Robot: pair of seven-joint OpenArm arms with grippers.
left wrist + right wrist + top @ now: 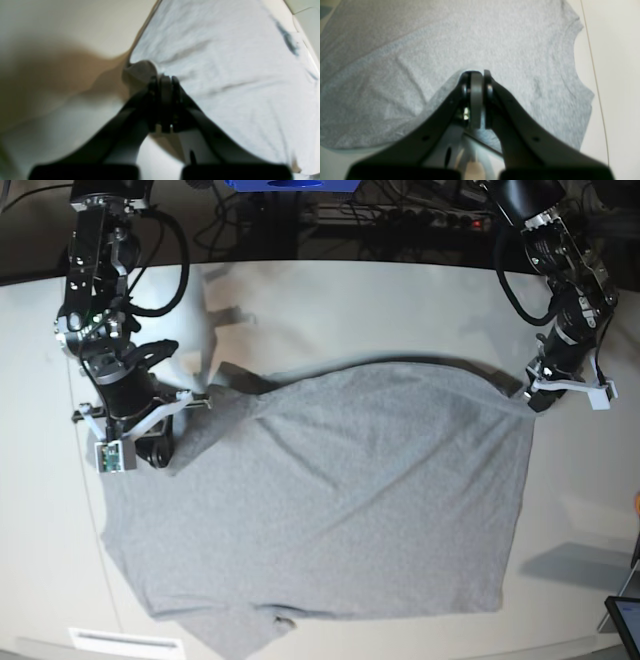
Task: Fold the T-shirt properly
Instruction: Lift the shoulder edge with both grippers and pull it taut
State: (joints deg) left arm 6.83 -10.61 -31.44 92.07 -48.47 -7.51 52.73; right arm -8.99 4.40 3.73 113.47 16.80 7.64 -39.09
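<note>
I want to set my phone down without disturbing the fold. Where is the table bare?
Bare table runs along the far edge between the two arms, beyond the T-shirt. Another strip lies past the shirt's side edge under the left gripper. It is crowded around the right gripper, where fabric bunches. Both jaws pinch shirt edges.

Bare table (pixel 330 310) beyond T-shirt (pixel 340 500)
</note>
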